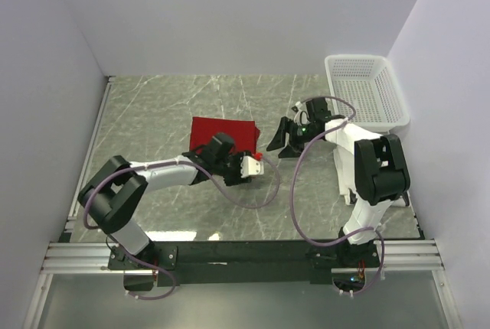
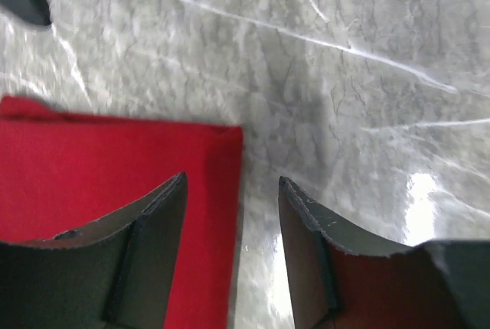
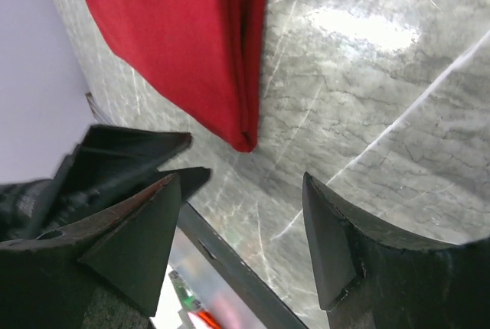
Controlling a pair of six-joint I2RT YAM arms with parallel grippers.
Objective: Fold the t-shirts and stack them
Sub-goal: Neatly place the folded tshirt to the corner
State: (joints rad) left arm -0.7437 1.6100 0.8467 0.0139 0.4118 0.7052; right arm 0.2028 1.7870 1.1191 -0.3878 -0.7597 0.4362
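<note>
Lying folded flat on the marble table [image 1: 153,107], the red t-shirt [image 1: 222,130] has the left gripper [image 2: 230,180] released, jaws straddling its near right edge; the right gripper [image 3: 241,176] gapes empty just beside that same corner.

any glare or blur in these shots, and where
Left wrist view: a bright glare patch on the table at right, the red t-shirt evenly lit, the left tool soft-edged up close. Right wrist view: glare on the table at upper right, the bottom left corner blurred. Top external view: fairly sharp, with a pale reflection on the table near the arm bases.
</note>
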